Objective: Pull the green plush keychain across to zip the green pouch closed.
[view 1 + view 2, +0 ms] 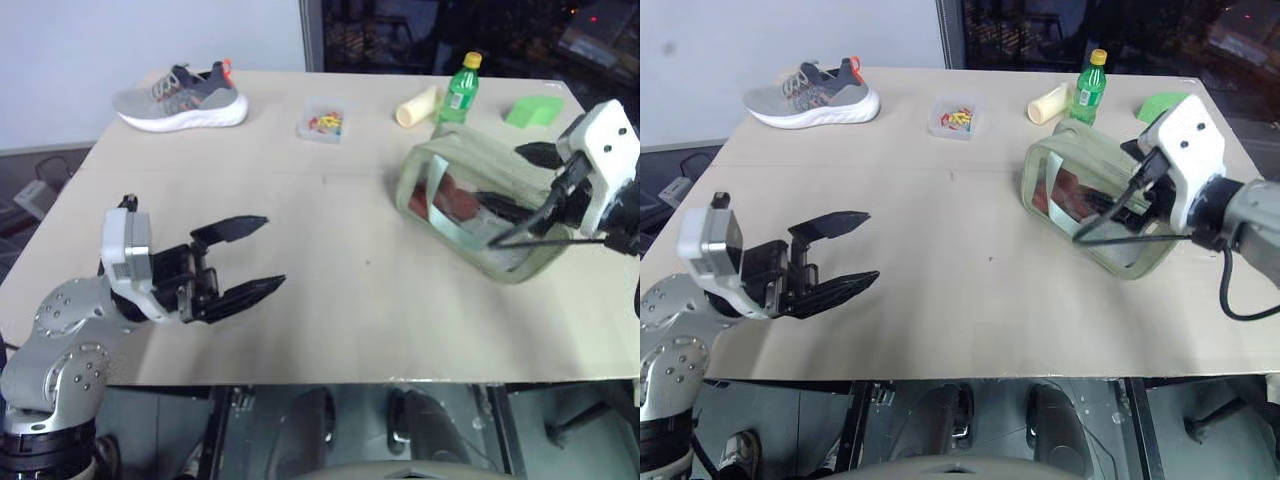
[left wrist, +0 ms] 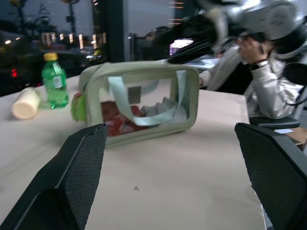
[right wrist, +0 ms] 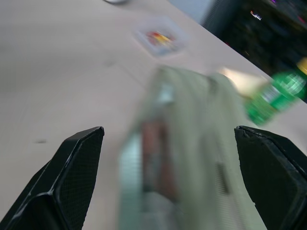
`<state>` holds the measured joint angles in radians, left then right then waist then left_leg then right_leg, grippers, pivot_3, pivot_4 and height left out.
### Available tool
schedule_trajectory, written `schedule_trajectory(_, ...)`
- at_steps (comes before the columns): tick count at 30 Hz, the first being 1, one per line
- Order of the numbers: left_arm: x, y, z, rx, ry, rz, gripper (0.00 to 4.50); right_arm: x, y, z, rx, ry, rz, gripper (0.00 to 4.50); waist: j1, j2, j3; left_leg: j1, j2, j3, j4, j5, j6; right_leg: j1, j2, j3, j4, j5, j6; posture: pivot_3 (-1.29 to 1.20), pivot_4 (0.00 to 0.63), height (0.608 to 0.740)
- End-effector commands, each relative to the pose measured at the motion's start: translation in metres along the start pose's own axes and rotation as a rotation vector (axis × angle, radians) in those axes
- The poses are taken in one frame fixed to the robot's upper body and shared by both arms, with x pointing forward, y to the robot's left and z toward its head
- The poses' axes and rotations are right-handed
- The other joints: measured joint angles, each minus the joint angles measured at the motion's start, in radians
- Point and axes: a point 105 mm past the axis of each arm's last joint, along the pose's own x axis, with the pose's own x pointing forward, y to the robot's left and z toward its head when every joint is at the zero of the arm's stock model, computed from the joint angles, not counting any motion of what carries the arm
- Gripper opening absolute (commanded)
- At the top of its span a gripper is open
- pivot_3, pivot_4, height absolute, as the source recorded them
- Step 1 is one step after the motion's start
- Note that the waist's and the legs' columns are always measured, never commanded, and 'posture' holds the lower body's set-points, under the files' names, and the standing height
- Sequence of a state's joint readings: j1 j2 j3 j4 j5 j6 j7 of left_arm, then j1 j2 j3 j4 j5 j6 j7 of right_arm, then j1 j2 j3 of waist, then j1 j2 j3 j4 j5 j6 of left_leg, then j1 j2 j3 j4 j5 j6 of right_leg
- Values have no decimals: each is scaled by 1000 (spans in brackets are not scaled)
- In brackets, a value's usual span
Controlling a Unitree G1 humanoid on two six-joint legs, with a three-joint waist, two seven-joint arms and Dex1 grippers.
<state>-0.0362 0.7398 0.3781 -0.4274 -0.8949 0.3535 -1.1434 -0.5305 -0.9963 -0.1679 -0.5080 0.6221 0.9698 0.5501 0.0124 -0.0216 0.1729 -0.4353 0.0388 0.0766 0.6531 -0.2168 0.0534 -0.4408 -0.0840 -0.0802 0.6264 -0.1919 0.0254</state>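
The green pouch [image 1: 462,205] lies on the table at the right, its clear window and pale strap [image 2: 144,115] facing my left arm. The green plush keychain [image 2: 76,106] hangs at the pouch's end nearest the bottle. My right gripper [image 1: 522,184] hovers open over the pouch's other end, its black fingers spread above the top edge and holding nothing. In the right wrist view the pouch [image 3: 187,143] lies blurred between the two fingers. My left gripper [image 1: 273,252] is open and empty above the table's near left, pointing toward the pouch from well short of it.
Along the table's far side are a grey shoe [image 1: 185,97], a small clear box of coloured bits [image 1: 322,123], a cream cylinder [image 1: 417,106], a green bottle [image 1: 459,92] and a bright green wedge [image 1: 533,110]. A seated person [image 2: 261,76] shows beyond the table.
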Motion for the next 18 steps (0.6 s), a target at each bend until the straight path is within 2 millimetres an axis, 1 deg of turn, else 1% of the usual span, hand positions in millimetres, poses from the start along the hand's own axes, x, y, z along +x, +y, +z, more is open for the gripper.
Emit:
schedule_trajectory(1,4,-3,3,22,-15,-24,4463,11,-10,-2,-57,20,-30,4184,0,0,0,0,0,0,0,0,0,0,0,0,0,0,0,0,150,740)
schedule_trajectory(3,5,-3,3,24,-21,-17,4500,19,-12,-6,-70,33,-32,3535,0,0,0,0,0,0,0,0,0,0,1,0,0,0,0,0,150,740)
schedule_trajectory(4,5,-3,3,25,-22,-14,4500,21,-13,-7,-74,35,-30,3108,0,0,0,0,0,0,0,0,0,0,2,0,0,0,0,0,150,740)
schedule_trajectory(6,4,-2,3,32,-24,9,4500,26,-15,-9,-107,39,-32,1992,1,0,0,0,0,0,1,0,0,0,2,0,1,0,0,0,150,740)
schedule_trajectory(10,1,-4,2,34,-21,43,4500,30,-12,2,-169,-30,13,19,0,0,0,1,1,0,1,0,0,1,2,1,1,0,0,0,150,740)
schedule_trajectory(14,0,-7,2,30,-24,55,4500,34,0,16,-283,-116,107,19,-1,0,0,1,1,0,1,0,0,1,2,1,1,0,1,0,150,740)
schedule_trajectory(18,-2,-11,2,20,-26,50,4500,44,18,47,-447,-284,202,19,-9,1,1,2,1,1,1,0,0,0,4,2,2,0,0,0,150,740)
